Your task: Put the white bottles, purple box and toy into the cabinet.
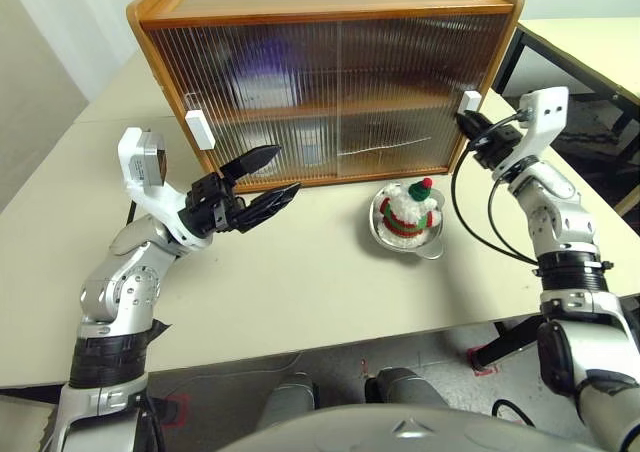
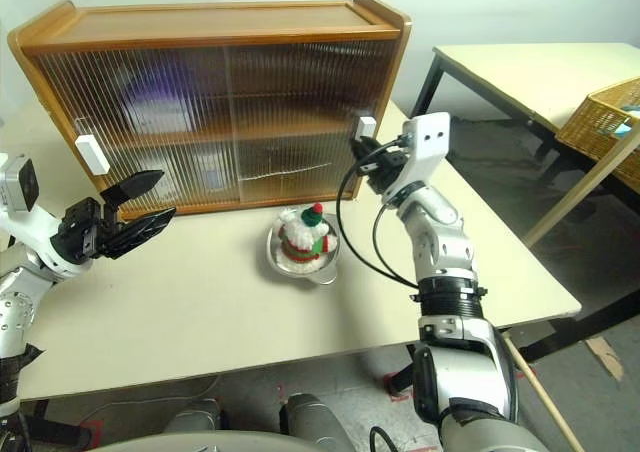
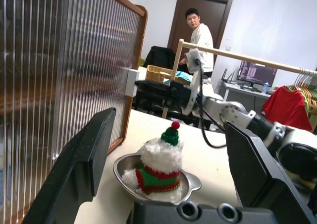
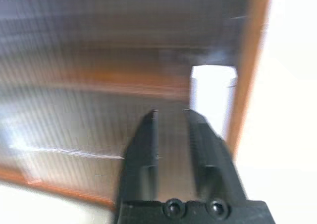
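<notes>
The brown cabinet [image 1: 330,0] stands at the back of the table with both ribbed doors closed. A purple blur, the purple box [image 1: 262,57], shows through the upper left door. The white bottles cannot be made out behind the ribbing. The toy [image 1: 410,208], white plush with a red-and-green hat and scarf, sits in a steel bowl [image 1: 432,242] in front of the right door. My left gripper [image 1: 288,169] is open and empty, level, in front of the left door. My right gripper [image 1: 463,123] is open and empty, its tips beside the right white handle [image 4: 213,87].
A second white handle [image 1: 198,129] sits on the left door. To the right stands another table [image 2: 530,67] with a wicker basket [image 2: 610,112]. A person [image 3: 200,35] stands by a doorway beyond. The cream table [image 1: 300,292] has free room in front of the cabinet.
</notes>
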